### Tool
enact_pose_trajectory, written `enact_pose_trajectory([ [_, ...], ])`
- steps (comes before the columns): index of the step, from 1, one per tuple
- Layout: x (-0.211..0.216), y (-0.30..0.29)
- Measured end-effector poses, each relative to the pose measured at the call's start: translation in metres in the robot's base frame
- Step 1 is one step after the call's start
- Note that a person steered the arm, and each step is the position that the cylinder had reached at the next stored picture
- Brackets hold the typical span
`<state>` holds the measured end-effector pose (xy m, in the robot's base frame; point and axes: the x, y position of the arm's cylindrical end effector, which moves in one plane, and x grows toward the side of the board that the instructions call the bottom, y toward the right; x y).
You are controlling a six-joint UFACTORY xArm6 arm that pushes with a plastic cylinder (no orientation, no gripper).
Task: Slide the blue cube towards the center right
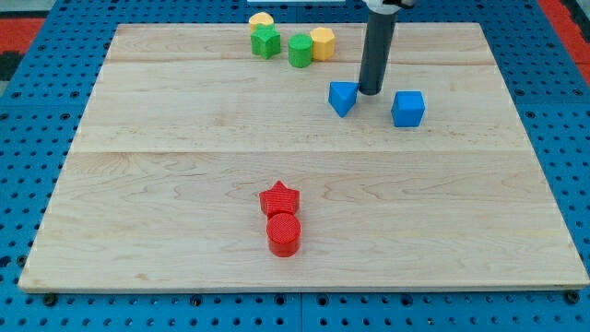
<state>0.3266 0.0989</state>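
Nearest the view's bottom, a red star and a red cylinder sit touching each other, the cylinder below the star, well apart from everything that matters to this job. The middle of the wooden table between them and the upper blocks is bare.

Further up, towards the view's right, stands the blue cube, my target. Just to its left my tip rests on the table, between the cube and a smaller blue wedge-like block, whose exact shape I cannot make out. The tip looks just beside the wedge and a short gap away from the cube. My tool is only a plain rod: nothing opens or closes and it holds nothing.

I judge I am at the approach step, lined up on the cube's left side but not yet in contact. The cube already lies right of centre but high up, so the next move calls for a push rightward and somewhat down the view, which means meeting its upper left face squarely so it does not spin away.

Farthest off, at the view's top, cluster a yellow block, a green star-like block, a green cylinder and a yellow hexagonal block.
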Motion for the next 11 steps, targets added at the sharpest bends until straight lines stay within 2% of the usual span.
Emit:
enact_pose_trajectory([
  [3, -0.003, -0.119],
  [4, 0.02, -0.118],
  [5, 0.021, -0.118],
  [7, 0.048, -0.092],
  [8, 0.076, -0.061],
  [9, 0.077, -0.014],
  [10, 0.064, 0.034],
  [11, 0.022, 0.043],
])
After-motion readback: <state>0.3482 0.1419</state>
